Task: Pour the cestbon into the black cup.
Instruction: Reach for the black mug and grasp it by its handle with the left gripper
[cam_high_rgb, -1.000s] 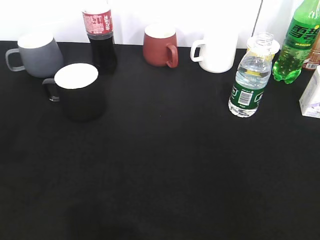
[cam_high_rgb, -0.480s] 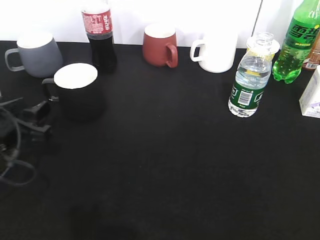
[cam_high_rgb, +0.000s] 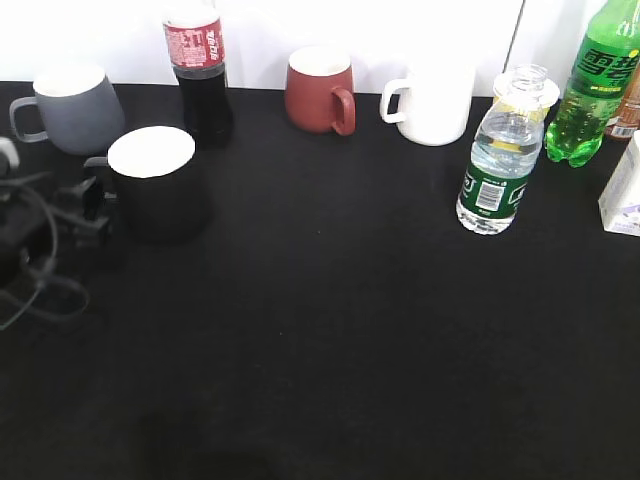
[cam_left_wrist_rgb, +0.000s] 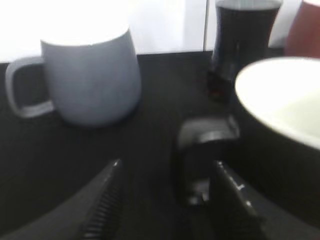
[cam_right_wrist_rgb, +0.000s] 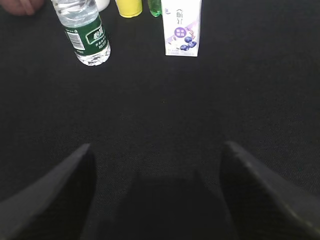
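- The left wrist view shows the left gripper (cam_left_wrist_rgb: 165, 200) spread wide, its fingers either side of the black cup's handle (cam_left_wrist_rgb: 207, 145), not yet closed on it.
- The right gripper (cam_right_wrist_rgb: 157, 195) appears only in its wrist view, released, hovering above bare tabletop (cam_right_wrist_rgb: 260, 90).
- The cestbon (cam_high_rgb: 497, 160) stands upright and capless at the right, well apart from the black cup (cam_high_rgb: 158, 183).
- A grey mug (cam_high_rgb: 72, 108) and a cola bottle (cam_high_rgb: 199, 70) stand just behind the cup.
- The blueberry-printed carton (cam_right_wrist_rgb: 182, 26) has writing too small to read.

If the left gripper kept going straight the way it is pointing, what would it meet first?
Most likely the handle of the black cup, which sits between the open left gripper's fingers, though depth is unclear.
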